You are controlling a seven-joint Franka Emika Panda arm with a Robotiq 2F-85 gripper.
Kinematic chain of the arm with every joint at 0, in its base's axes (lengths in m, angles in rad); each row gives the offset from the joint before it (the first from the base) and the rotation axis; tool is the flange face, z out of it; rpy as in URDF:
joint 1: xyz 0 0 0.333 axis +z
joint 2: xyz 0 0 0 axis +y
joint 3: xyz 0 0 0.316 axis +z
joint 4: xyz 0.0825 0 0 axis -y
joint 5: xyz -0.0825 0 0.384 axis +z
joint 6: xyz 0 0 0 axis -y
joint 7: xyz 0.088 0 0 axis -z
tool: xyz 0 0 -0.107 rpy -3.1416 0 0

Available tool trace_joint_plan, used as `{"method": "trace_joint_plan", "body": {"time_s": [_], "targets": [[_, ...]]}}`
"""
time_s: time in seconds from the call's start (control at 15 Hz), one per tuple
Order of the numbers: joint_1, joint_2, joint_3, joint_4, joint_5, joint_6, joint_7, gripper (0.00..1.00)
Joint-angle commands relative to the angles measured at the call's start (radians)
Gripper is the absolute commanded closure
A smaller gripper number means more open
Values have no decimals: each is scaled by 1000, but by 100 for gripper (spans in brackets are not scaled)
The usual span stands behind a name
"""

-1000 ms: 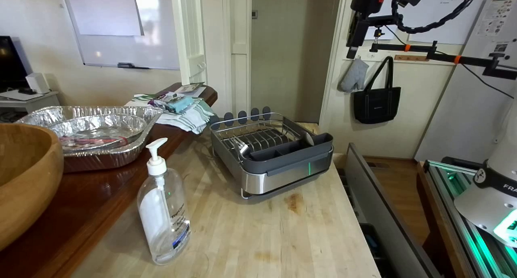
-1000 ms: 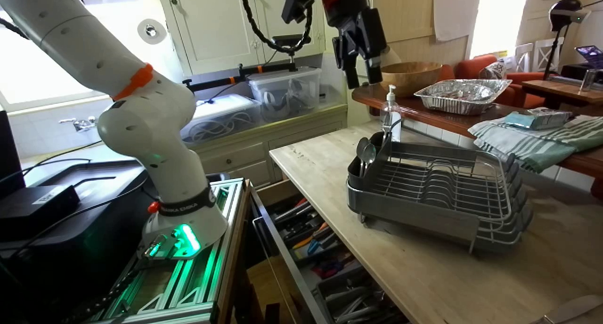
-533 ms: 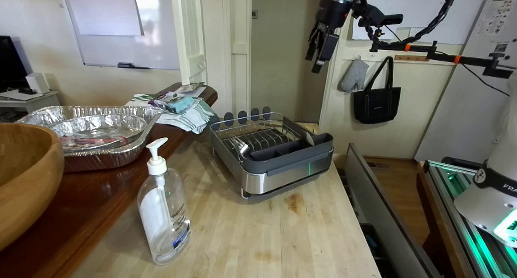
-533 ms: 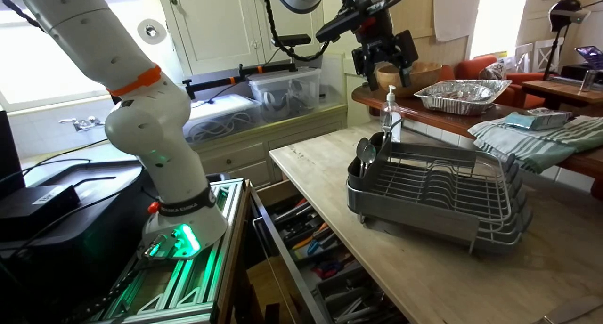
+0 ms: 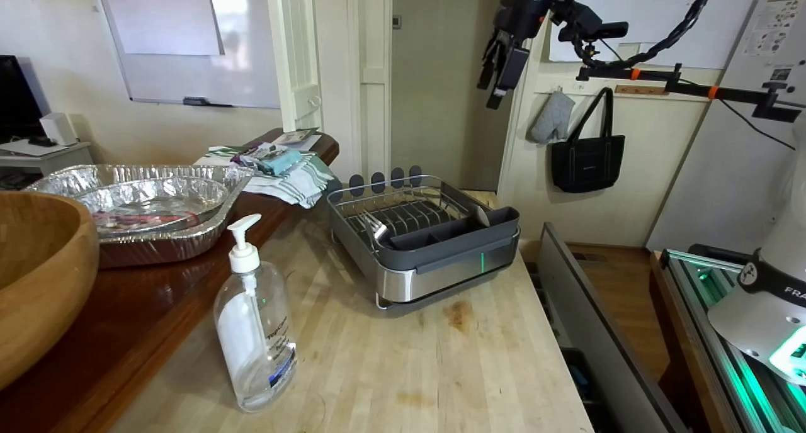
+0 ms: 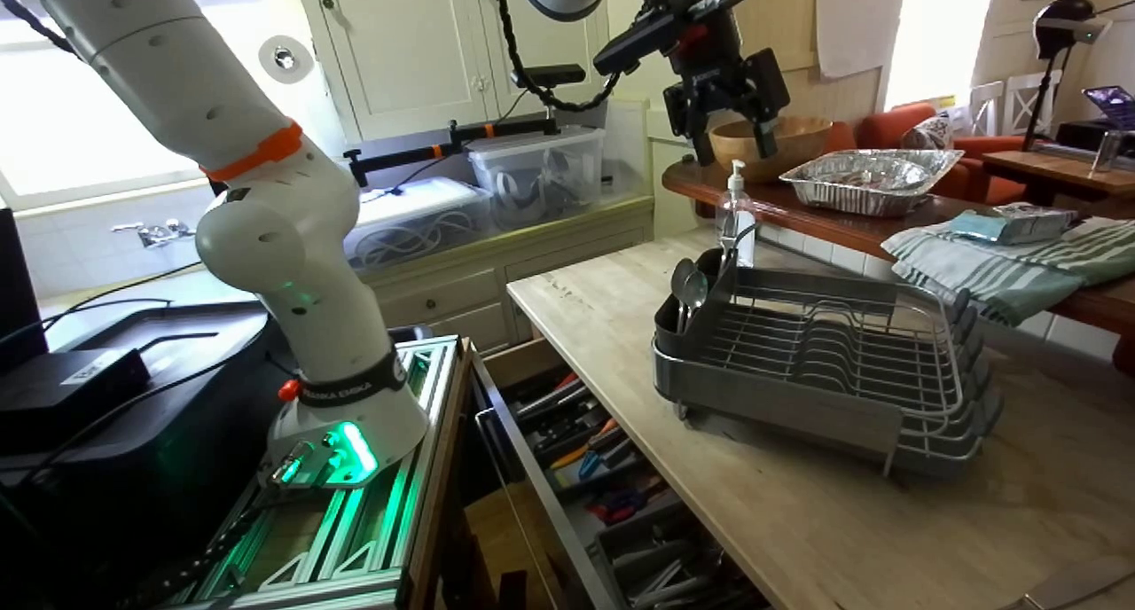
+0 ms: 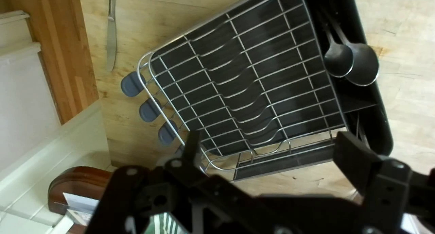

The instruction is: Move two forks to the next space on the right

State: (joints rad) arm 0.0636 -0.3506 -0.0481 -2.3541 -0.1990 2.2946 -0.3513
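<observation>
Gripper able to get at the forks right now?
Likely yes: the open gripper hangs higher than the rack, and nothing visible covers the forks from above, though depth is hard to judge.

In an exterior view, the rack is set on the counter behind and right of the bottle; forks are held in the left end of its cutlery holder, spoons toward the opposite end. Left, on the ledge, the bowl is placed before a tray.

Cream wall, wooden floor, bright window
</observation>
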Motion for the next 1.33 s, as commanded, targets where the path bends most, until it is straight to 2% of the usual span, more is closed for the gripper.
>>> {"method": "trace_joint_plan", "body": {"time_s": [0.0, 0.2, 0.33, 0.53, 0.67, 0.8, 0.93, 1.0, 1.27], "targets": [[19, 5, -36, -25, 116, 122, -38, 0], [83, 79, -75, -1, 308, 285, -134, 0], [152, 135, -100, 20, 465, 347, -249, 0], [255, 231, -124, 73, 705, 342, -440, 0], [236, 300, -65, 121, 803, 299, -518, 0], [209, 371, -7, 168, 837, 253, -557, 0], [175, 434, 51, 203, 755, 186, -526, 0], [155, 355, 67, 138, 776, 247, -509, 0], [136, 431, 106, 184, 761, 229, -506, 0]]}}
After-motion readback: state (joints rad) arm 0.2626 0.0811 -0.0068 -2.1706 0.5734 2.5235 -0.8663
